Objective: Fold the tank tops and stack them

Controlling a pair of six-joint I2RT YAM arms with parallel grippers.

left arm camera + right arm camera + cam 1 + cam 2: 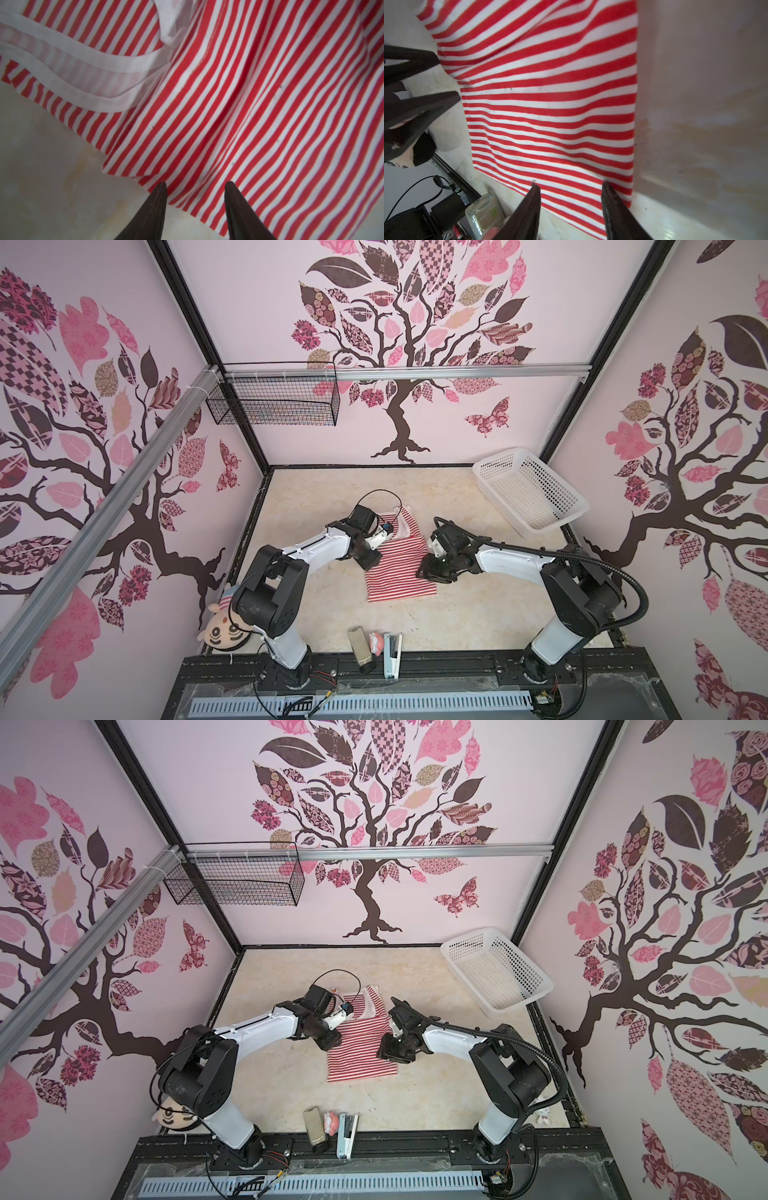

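One tank top (399, 572) (359, 1054), red-and-white striped with white trim, lies flat on the beige table in both top views, straps toward the back wall. My left gripper (369, 561) (329, 1043) hangs over its left edge. In the left wrist view the left gripper (196, 184) is open, fingertips above the tank top (249, 104) near its white-trimmed armhole. My right gripper (428, 568) (386, 1051) is at the top's right edge. In the right wrist view the right gripper (571, 185) is open, holding nothing, over the tank top (550, 104).
A white plastic basket (536, 472) stands at the back right. A black wire basket (274, 400) hangs on the back wall. A plush doll (222, 628) lies by the left arm's base. A packet (359, 645), a pink item (378, 641) and a white stapler-like item (392, 649) lie at the front edge.
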